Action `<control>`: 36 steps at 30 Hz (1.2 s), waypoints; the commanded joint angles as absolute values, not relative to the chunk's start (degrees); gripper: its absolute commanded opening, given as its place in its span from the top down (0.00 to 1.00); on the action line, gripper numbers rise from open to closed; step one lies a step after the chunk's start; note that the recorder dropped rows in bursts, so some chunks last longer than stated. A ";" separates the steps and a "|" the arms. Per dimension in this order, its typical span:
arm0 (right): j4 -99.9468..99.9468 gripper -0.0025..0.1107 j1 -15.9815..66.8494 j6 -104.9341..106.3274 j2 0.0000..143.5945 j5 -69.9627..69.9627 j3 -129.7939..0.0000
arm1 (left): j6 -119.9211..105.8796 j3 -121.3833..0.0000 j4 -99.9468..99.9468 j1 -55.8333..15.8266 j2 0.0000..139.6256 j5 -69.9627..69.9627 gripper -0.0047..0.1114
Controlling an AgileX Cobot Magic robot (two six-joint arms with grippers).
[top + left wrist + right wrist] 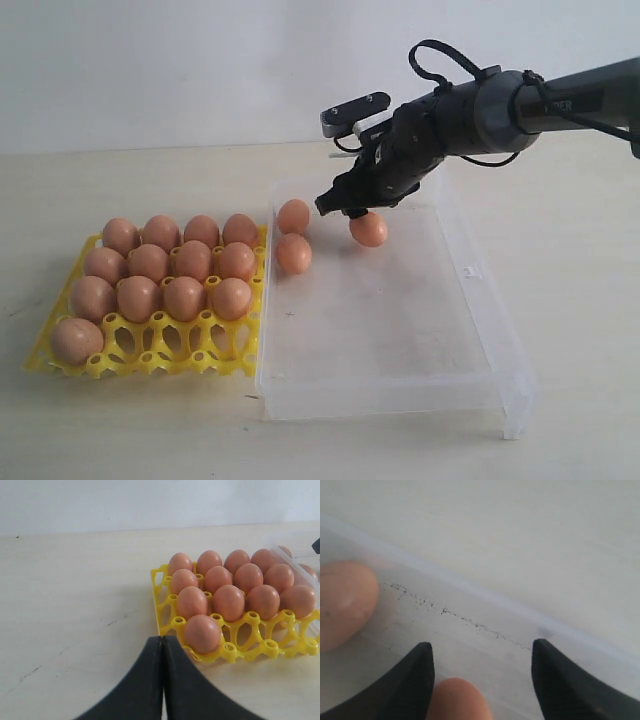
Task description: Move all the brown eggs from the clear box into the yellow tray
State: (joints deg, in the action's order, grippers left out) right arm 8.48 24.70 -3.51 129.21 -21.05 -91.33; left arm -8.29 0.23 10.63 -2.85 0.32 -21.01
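Your right end effector [352,210] hangs spread apart over a brown egg [368,229] at the twelve o'clock end of the clear box [400,340]. That egg looks off-centre between its fingers [415,680], so closing could roll it away or crack it. Two more eggs [294,253] lie at ten o'clock. At the box's nine o'clock, the yellow tray [150,357] holds thirteen eggs, with front cups free. Your left end effector [162,639] is closed on nothing.

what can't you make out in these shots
- Right wrist view: the orange-brown oval egg between the fingers of the right gripper is cut by the frame edge; contact unclear.
- Left wrist view: the clear plastic box is mostly outside the frame.
- Exterior view: the left gripper is out of frame.
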 commanded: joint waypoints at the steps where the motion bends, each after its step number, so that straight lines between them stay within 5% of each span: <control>1: 5.63 0.48 24.35 -2.93 129.71 -20.65 -91.81 | -8.34 0.00 10.68 -2.79 0.00 -20.46 0.96; 16: -17.06 0.48 24.35 3.43 130.05 -33.15 -91.81 | -8.34 0.00 10.68 -2.79 0.00 -20.46 0.96; 36: -7.46 0.48 24.22 -0.52 125.34 -32.06 -91.92 | -8.34 0.00 10.68 -2.79 0.00 -20.46 0.96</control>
State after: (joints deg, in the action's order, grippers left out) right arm -10.33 24.57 1.65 128.05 -32.97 -91.69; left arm -8.29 0.23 10.63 -2.85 0.32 -21.01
